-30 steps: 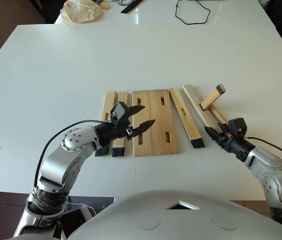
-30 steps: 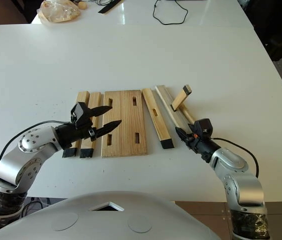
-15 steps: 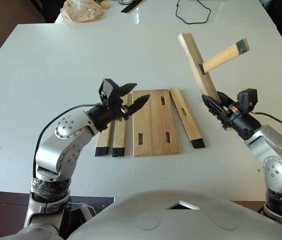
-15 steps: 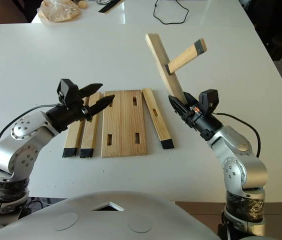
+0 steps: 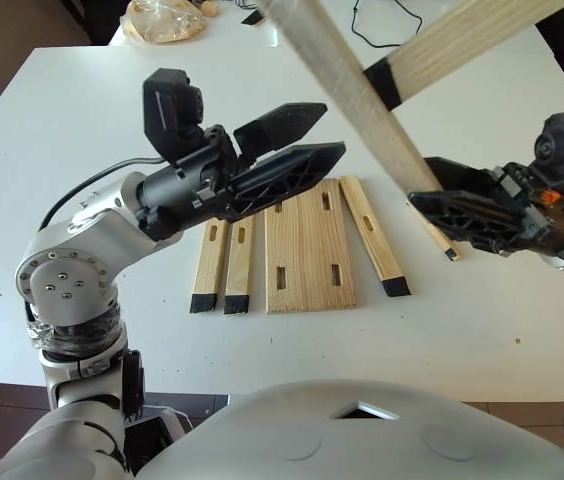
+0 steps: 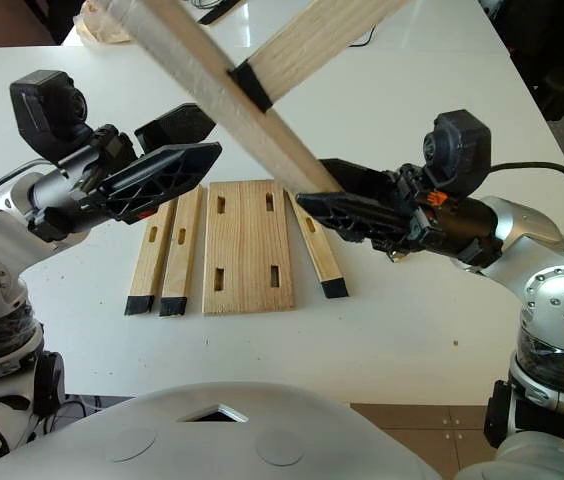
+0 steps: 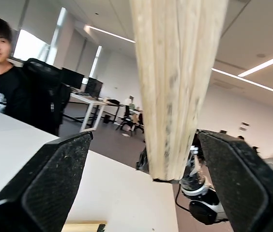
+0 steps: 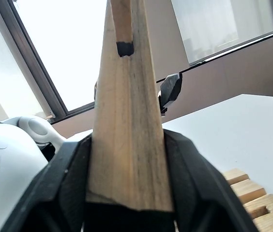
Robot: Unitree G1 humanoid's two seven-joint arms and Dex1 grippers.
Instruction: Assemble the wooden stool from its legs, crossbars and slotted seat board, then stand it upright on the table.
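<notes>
The white table (image 5: pixel 82 150) was seen to carry the slotted seat board (image 5: pixel 307 250), laid flat. A raised leg (image 5: pixel 347 90), with a crossbar (image 5: pixel 462 35) joined to it, was clamped at its lower end by the right gripper (image 5: pixel 422 180) above the board. Two loose legs (image 5: pixel 224 265) were laid just left of the board and one leg (image 5: pixel 372 235) just right. The left gripper (image 5: pixel 332 128) was spread wide beside the raised leg, with nothing gripped.

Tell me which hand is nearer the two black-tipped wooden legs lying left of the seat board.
Left. The left hand hovers open above the two black-tipped wooden legs; the right hand is across the slotted wooden seat board, gripping the raised leg-and-crossbar piece.
</notes>
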